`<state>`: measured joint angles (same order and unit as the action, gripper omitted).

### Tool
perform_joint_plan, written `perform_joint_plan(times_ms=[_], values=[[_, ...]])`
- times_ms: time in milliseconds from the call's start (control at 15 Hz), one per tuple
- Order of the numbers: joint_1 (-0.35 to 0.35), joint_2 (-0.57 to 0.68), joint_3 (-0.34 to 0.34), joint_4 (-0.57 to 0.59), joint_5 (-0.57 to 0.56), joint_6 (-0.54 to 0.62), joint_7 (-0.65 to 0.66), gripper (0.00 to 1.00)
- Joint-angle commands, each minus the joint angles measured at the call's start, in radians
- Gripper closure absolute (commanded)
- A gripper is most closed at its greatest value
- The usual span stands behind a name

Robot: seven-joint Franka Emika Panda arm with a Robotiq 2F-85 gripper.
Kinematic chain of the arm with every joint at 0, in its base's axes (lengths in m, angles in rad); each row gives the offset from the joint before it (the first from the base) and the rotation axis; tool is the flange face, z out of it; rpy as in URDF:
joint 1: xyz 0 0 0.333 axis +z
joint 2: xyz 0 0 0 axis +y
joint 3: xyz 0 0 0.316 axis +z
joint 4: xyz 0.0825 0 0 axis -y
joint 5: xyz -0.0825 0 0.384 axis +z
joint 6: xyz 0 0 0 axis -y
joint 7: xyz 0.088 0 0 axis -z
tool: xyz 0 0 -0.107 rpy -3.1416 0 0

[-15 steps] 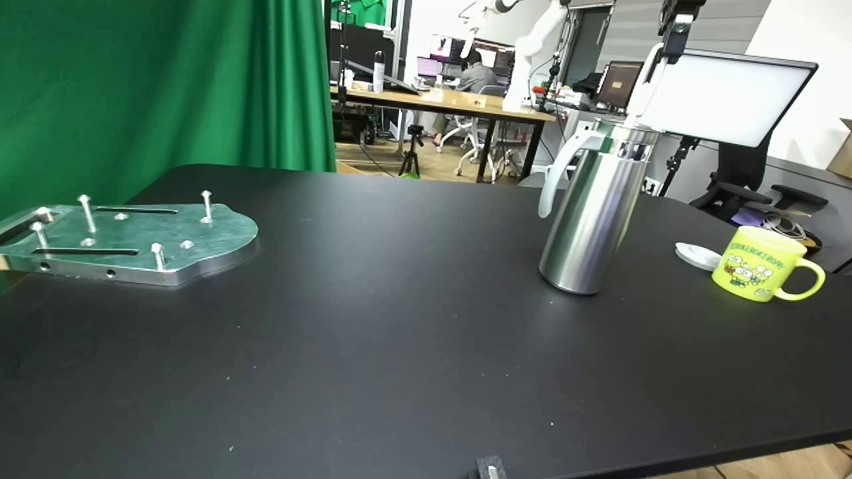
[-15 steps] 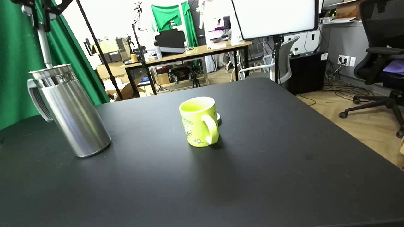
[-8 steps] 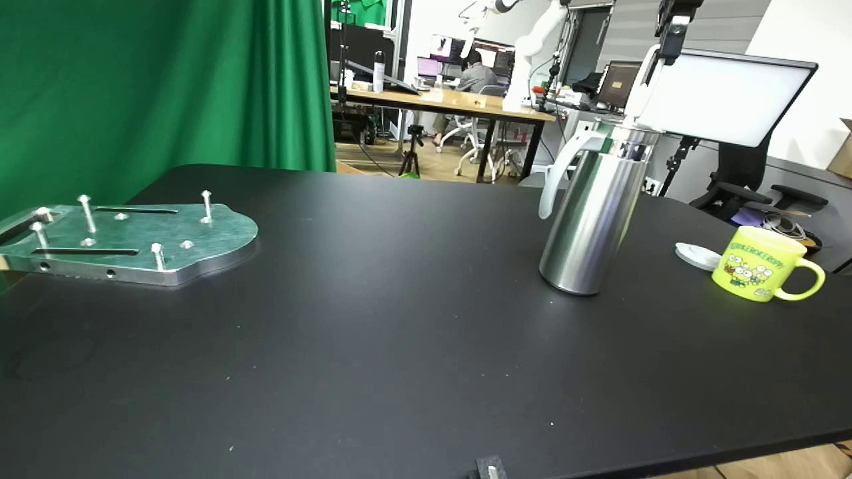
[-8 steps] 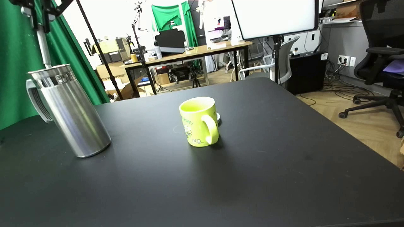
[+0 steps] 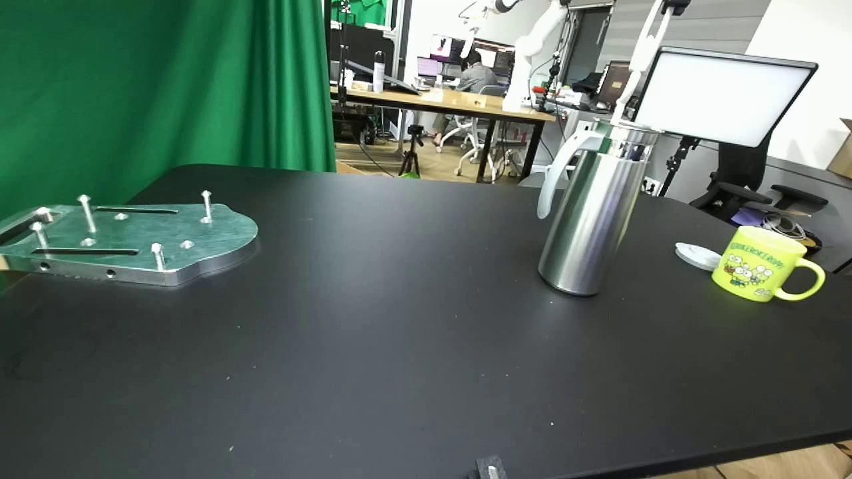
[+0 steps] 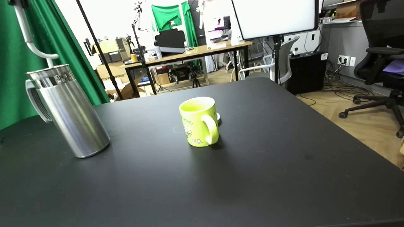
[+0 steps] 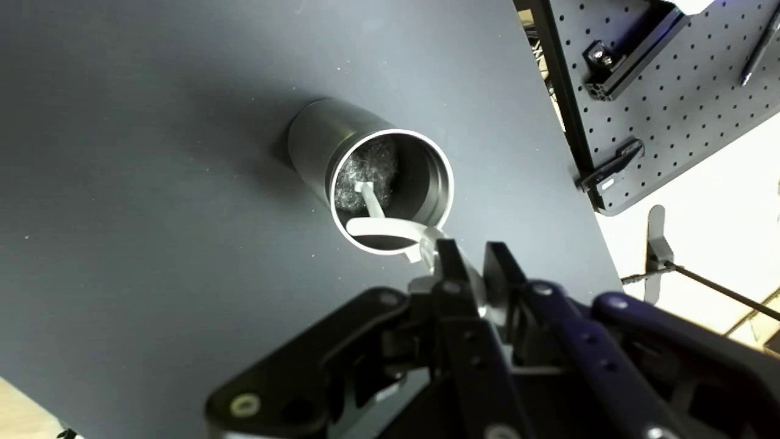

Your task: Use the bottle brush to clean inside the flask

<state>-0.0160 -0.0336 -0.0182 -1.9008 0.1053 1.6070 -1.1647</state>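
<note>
The silver flask (image 5: 592, 219) stands on the black table, and it shows in both exterior views (image 6: 74, 116). The pale bottle brush (image 6: 23, 23) rises from its open mouth, with the curved bend of its rod just above the rim. In the wrist view the brush's bend (image 7: 387, 227) crosses over the mouth, and the greyish bristle head (image 7: 375, 161) is inside the flask. My gripper (image 7: 475, 262) is shut on the brush's handle, above and to one side of the mouth. In both exterior views only the gripper's fingertips (image 5: 677, 6) show at the top edge.
A yellow-green mug (image 5: 762, 264) stands beside the flask with a white lid (image 5: 697, 256) behind it. A green metal plate with upright bolts (image 5: 133, 233) lies at the table's left side. A pegboard (image 7: 682, 79) adjoins the table's edge in the wrist view.
My gripper has risen with the brush in it, and the bend of the rod has come out above the flask's rim. The flask has hardly shifted.
</note>
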Motion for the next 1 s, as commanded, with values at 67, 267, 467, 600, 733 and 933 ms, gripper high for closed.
perform_joint_plan(times_ms=[67, 267, 467, 600, 733, 933], values=[[0.015, -0.067, 0.003, 0.007, 0.000, -0.037, 0.010, 0.96], [0.019, -0.073, 0.000, -0.007, -0.005, -0.034, 0.015, 0.96], [0.017, -0.059, -0.002, -0.030, -0.011, -0.028, 0.021, 0.96], [0.014, -0.048, -0.004, -0.048, -0.012, -0.025, 0.025, 0.96], [0.013, -0.038, -0.004, -0.062, -0.012, -0.022, 0.027, 0.96], [0.012, -0.026, -0.003, -0.073, -0.011, -0.021, 0.027, 0.96]])
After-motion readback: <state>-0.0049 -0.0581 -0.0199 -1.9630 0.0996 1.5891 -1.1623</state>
